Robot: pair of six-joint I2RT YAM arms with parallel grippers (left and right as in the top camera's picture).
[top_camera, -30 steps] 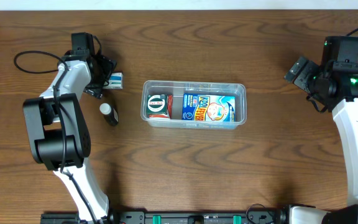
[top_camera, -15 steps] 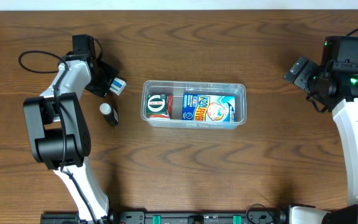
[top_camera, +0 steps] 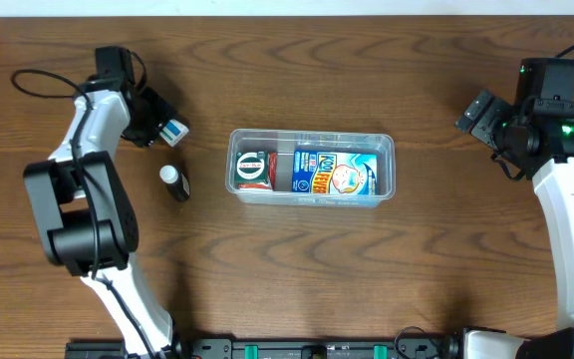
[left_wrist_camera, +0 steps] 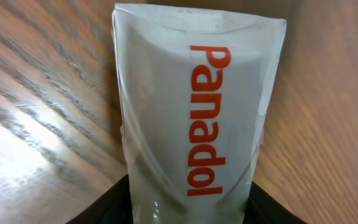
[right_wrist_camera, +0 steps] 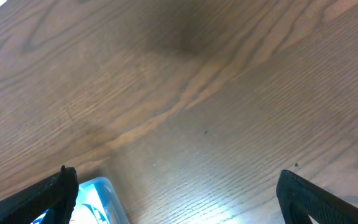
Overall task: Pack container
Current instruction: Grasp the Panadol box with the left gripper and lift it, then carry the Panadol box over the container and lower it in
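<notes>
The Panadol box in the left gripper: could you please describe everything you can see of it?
The Panadol box is a small white cardboard carton with orange-red "Panadol" lettering along one long face and a blue end seen from overhead. The jaws of the left gripper pinch its near end. It is left of the container and beyond the small bottle, touching neither; whether it rests on the table is unclear.

Count: 1 container (top_camera: pixel 387 170). Inside it are 2 items: 1 blue box (top_camera: pixel 335 174), 1 red-green pack (top_camera: pixel 255 170). Outside it: 1 small bottle (top_camera: pixel 174 183), 1 Panadol box (left_wrist_camera: pixel 191 112). 2 arms: left arm (top_camera: pixel 88 209), right arm (top_camera: pixel 571 199).
</notes>
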